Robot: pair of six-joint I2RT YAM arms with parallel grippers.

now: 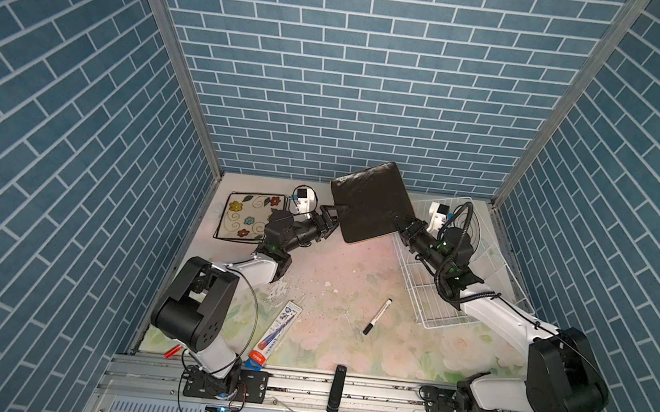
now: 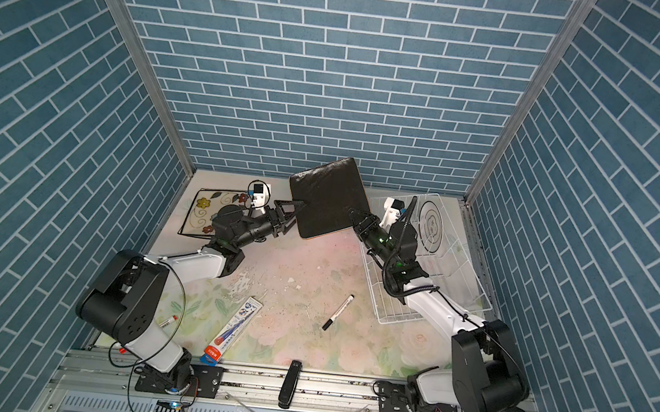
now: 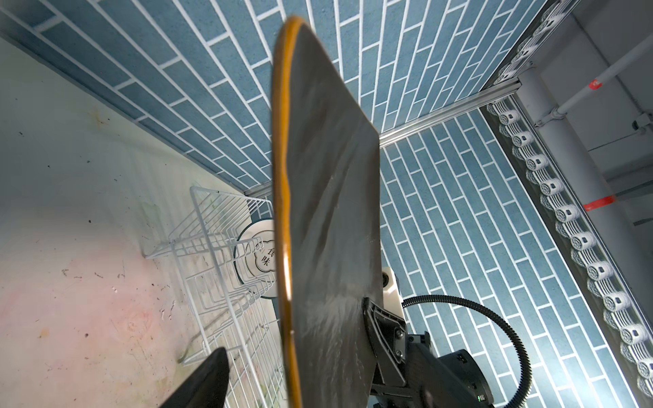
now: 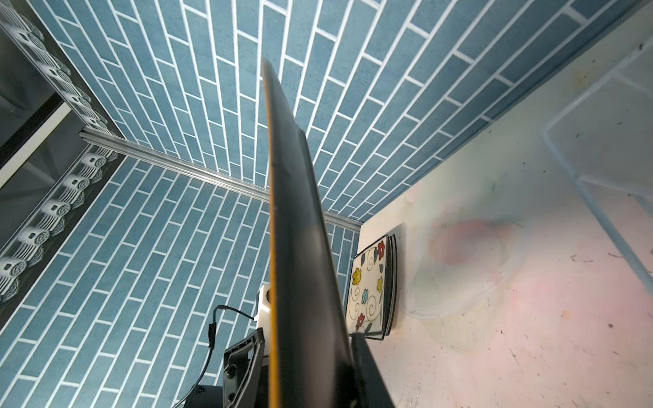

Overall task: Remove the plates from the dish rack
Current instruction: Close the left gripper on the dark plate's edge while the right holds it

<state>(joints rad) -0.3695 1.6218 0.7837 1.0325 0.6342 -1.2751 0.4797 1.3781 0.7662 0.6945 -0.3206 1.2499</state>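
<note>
A black square plate [image 1: 370, 201] [image 2: 329, 196] hangs tilted in the air over the back of the table. My right gripper [image 1: 398, 218] is shut on its right edge, and one finger [image 4: 367, 371] presses against its face. My left gripper [image 1: 333, 216] is open and straddles the plate's left edge; its finger [image 3: 208, 381] stands apart from the orange rim. The flowered plate [image 1: 250, 215] [image 4: 369, 289] lies flat at the back left on another dark-rimmed plate. A round white plate [image 2: 433, 222] [image 3: 258, 261] stands in the dish rack [image 1: 434, 310] [image 3: 212, 219] on the right.
A black marker [image 1: 377, 316] lies mid-table. A toothpaste box [image 1: 277, 335] lies at the front left near a red-capped pen [image 1: 173, 351]. A black bar [image 1: 336, 387] rests on the front rail. Blue brick walls close in the back and both sides.
</note>
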